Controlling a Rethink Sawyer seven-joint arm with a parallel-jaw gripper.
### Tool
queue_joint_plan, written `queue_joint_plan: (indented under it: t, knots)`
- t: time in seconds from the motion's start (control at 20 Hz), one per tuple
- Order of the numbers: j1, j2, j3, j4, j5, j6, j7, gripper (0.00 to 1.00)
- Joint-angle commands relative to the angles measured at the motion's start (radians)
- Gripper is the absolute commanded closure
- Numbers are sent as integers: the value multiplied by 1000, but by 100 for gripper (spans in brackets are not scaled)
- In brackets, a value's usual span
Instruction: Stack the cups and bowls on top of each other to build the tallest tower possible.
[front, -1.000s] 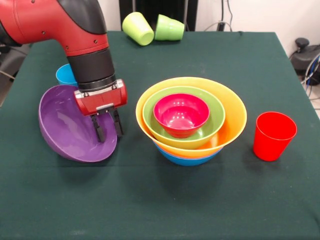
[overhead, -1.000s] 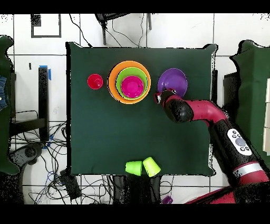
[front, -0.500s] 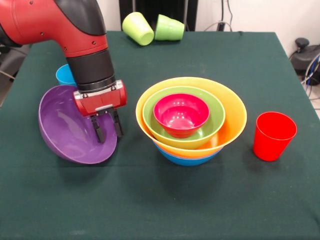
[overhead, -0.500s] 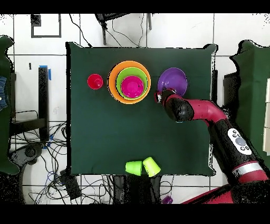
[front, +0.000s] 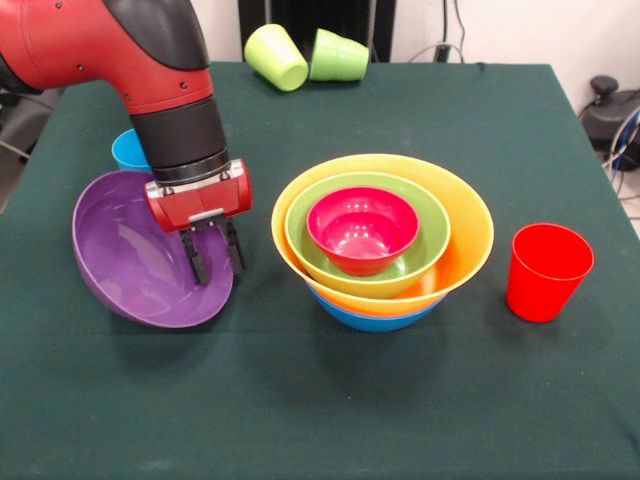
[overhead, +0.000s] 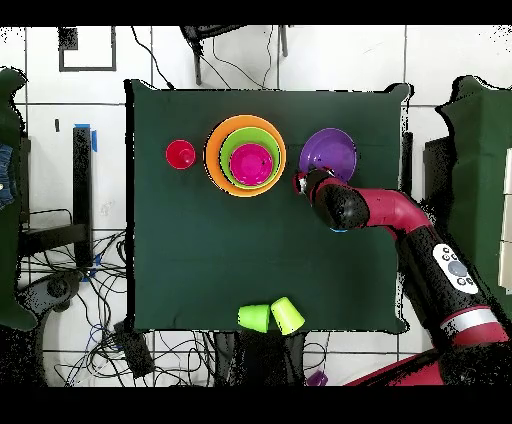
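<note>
Purple glossy plastic bowl (front: 140, 255), wide and shallow, tilted at the left of the dark green table (front: 330, 400), rim raised toward the left. Behind it, partly hidden by the red and black arm (front: 130, 60), a sky blue plastic tumbler (front: 128, 148). Gripper (front: 213, 252) hanging at the purple bowl's right edge, the two dark fingers (front: 198, 260) pointing down with a small gap between them; whether the rim sits pinched in that gap, cannot tell.

Farther back, at the table's far edge, a yellow-green plastic tumbler (front: 276, 57) and a green plastic tumbler (front: 339, 56), both lying on their sides, touching, the green one's mouth turned toward the yellow-green one.

At the centre, the tower (front: 382, 240): a blue plastic bowl (front: 372, 318) at the bottom, a large orange plastic bowl (front: 455, 240) nested in it, then a green plastic bowl (front: 425, 245), then a small pink plastic bowl (front: 362, 230) on top. Just beside the purple bowl, not touching.

At the right, a red plastic tumbler (front: 547, 270) standing upright, mouth up, near the tower.

Seen from overhead: same purple bowl (overhead: 328, 154), tower (overhead: 245, 155) and red tumbler (overhead: 180, 154) in one row.
</note>
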Motion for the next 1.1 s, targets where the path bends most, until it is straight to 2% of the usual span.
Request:
queue_joint_plan:
  t: [0.05, 0.2, 0.25, 0.5, 1.1]
  knots:
    - [20, 48, -92, -57, -32, 127, -120, 100]
    - [30, 40, -101, -60, -29, 154, -125, 100]
    - [39, 35, -105, -63, -26, 178, -134, 0]
    - [38, 35, -103, -69, -2, 207, -127, 0]
    - [56, 11, -116, -60, 7, 188, -69, 0]
